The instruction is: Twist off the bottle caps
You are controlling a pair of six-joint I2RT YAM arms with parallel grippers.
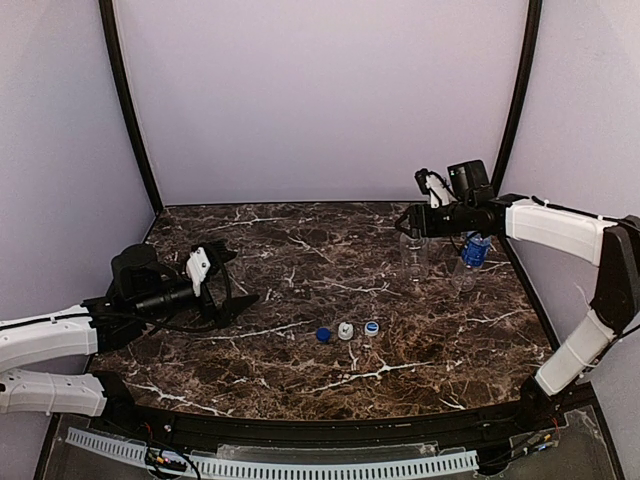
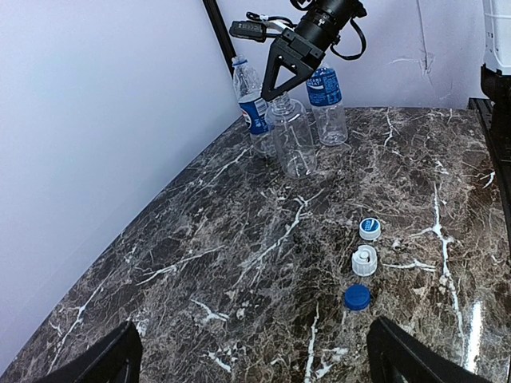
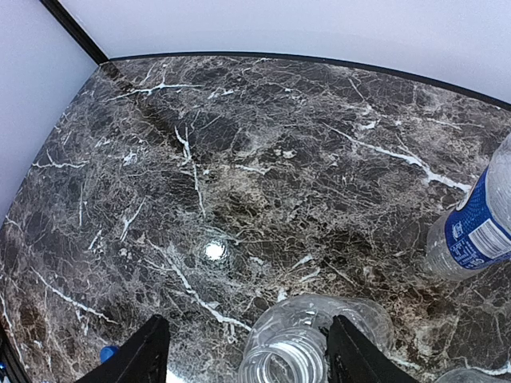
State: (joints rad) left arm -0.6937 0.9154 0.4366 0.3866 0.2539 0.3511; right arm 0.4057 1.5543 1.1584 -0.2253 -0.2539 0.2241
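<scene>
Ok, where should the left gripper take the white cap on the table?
Probably from straight above, pinching the white cap across its round side wall, on its near and far sides. It stands between the dark blue cap and the pale blue-and-white cap in a tight row, so the sideways gaps look narrow.

Bottle caps (image 1: 346, 331) in front, bottles (image 1: 415, 265) behind.
The bottle caps lie in a row at the middle of the table (image 1: 250, 250); the bottles stand clustered near its far right edge.
</scene>
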